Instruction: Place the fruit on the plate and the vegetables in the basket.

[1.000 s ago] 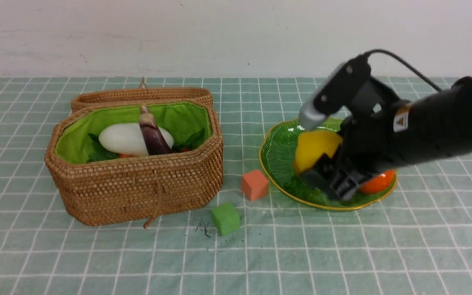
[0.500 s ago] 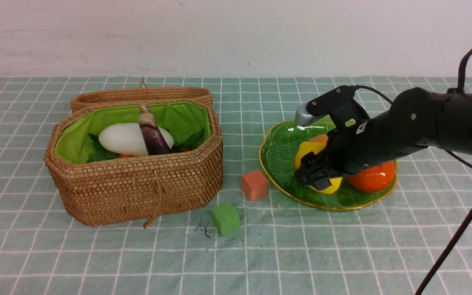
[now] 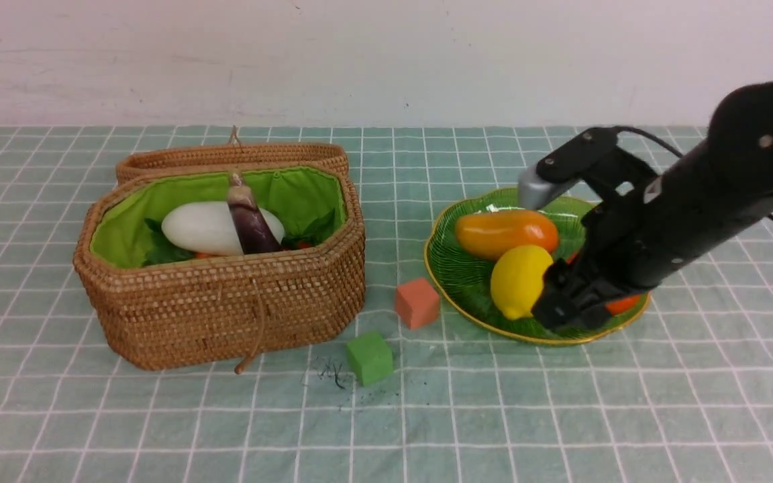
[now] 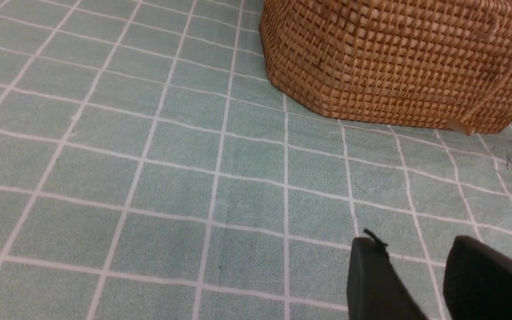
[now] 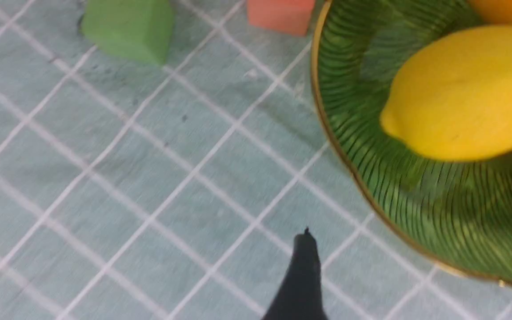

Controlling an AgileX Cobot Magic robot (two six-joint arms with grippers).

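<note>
The green ribbed plate [image 3: 460, 261] holds the mango [image 3: 506, 233], the lemon [image 3: 519, 280] and the persimmon [image 3: 621, 304], which my right arm mostly hides. My right gripper [image 3: 571, 305] hangs open and empty over the plate's near rim, just right of the lemon. In the right wrist view its jaws [image 5: 418, 249] stand wide apart over the plate's rim [image 5: 362, 146], the lemon [image 5: 465, 93] lying free beyond them. The wicker basket [image 3: 225, 302] holds the white radish [image 3: 198, 228] and eggplant [image 3: 249, 221]; the carrot is mostly hidden. My left gripper [image 4: 416, 243] is open over bare cloth near the basket [image 4: 394, 62].
A salmon-pink cube [image 3: 417, 302] lies between basket and plate, and a green cube [image 3: 369, 357] lies in front of it. The basket's lid [image 3: 232, 157] hangs open behind it. A green checked cloth covers the table.
My right gripper stayed open and moved lower over the plate, to the right of the lemon. The lemon lies free in front of the mango.
</note>
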